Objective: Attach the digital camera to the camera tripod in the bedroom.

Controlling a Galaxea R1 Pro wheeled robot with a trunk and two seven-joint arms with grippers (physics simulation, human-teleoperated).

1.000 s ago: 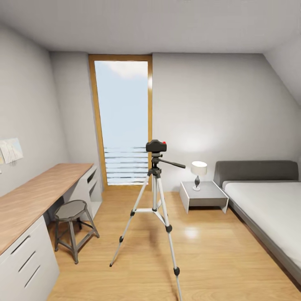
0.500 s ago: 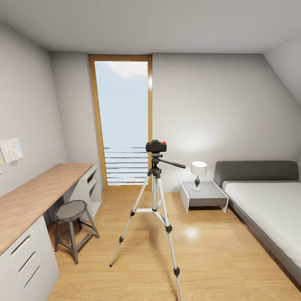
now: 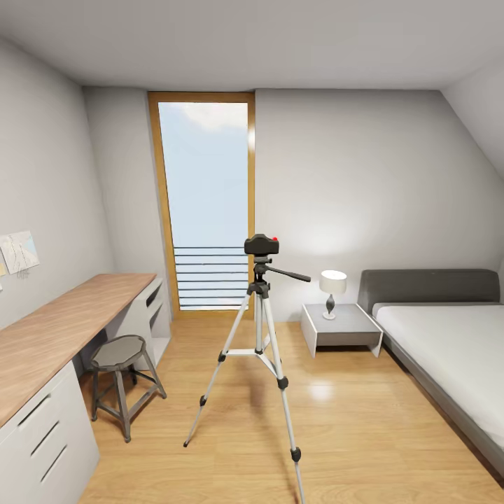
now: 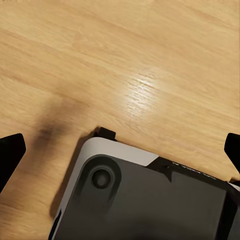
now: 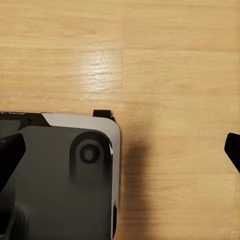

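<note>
The digital camera [image 3: 261,244], small and black with a red button on top, sits on the head of the camera tripod [image 3: 260,329]. The tripod stands with its silver legs spread on the wood floor in the middle of the bedroom, and its pan handle points right. My left gripper [image 4: 120,150] is open over the floor, with dark fingertips [image 4: 10,152] at the frame's edges and nothing between them. My right gripper [image 5: 122,149] is also open and empty, and both hang above my own grey base [image 4: 150,200].
A long wooden desk [image 3: 56,336] runs along the left wall with a grey metal stool [image 3: 120,353] beside it. At the right are a nightstand [image 3: 341,325] with a lamp [image 3: 332,283] and the bed [image 3: 455,350]. A tall window [image 3: 206,203] stands behind the tripod.
</note>
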